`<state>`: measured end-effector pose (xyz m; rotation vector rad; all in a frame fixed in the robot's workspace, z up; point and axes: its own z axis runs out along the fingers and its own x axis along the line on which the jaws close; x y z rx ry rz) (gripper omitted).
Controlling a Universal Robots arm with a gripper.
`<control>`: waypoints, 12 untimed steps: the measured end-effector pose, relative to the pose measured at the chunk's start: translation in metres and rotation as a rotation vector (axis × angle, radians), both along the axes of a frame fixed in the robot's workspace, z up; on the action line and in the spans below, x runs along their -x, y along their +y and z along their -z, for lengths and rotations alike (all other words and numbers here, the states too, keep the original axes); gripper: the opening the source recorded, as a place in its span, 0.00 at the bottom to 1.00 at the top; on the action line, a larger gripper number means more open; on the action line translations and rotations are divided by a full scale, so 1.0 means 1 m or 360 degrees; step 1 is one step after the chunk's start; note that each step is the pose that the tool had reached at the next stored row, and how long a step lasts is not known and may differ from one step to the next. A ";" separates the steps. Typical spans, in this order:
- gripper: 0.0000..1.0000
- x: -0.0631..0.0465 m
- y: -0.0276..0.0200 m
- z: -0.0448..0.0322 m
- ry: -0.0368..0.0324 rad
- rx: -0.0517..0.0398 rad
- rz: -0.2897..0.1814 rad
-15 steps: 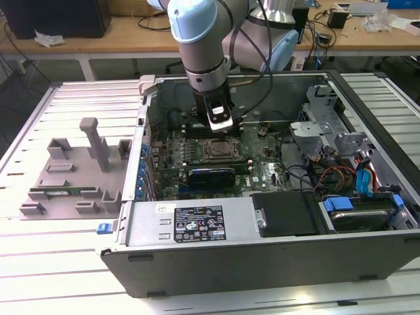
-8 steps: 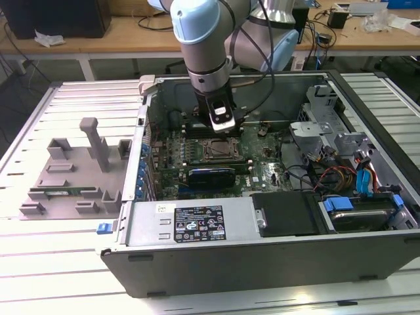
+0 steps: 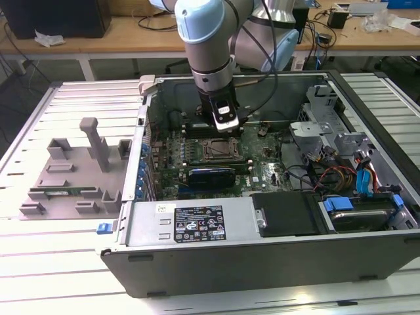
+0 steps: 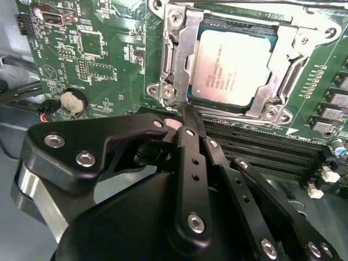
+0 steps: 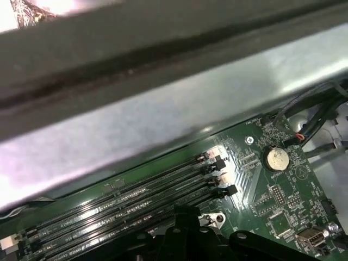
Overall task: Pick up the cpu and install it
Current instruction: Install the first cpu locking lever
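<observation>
My arm (image 3: 209,46) reaches down into the open case (image 3: 262,223), which lies on its side on the slatted table (image 3: 52,262). Under my gripper (image 4: 187,117) spreads the green motherboard (image 4: 98,54). My fingers are pressed together, holding nothing, their tips at the edge of the socket frame (image 4: 176,60). The cpu (image 4: 231,68) sits in that socket just beyond my fingertips. A coin battery (image 5: 276,158) lies off to one side.

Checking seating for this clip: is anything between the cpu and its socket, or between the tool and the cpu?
Nothing visible. The cpu already lies in the socket frame, and the tool sits beside the frame's edge.
</observation>
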<state>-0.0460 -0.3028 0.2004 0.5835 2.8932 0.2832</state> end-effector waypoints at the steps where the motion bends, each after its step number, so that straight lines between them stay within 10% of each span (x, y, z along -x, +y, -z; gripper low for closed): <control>1: 0.11 0.000 0.0000 -0.0027 0.0000 0.0000 0.0000; 6: 0.11 0.000 0.0000 -0.0093 0.0000 0.0030 0.0006; 12: 0.11 0.000 -0.0001 -0.0200 0.0000 0.0175 0.0018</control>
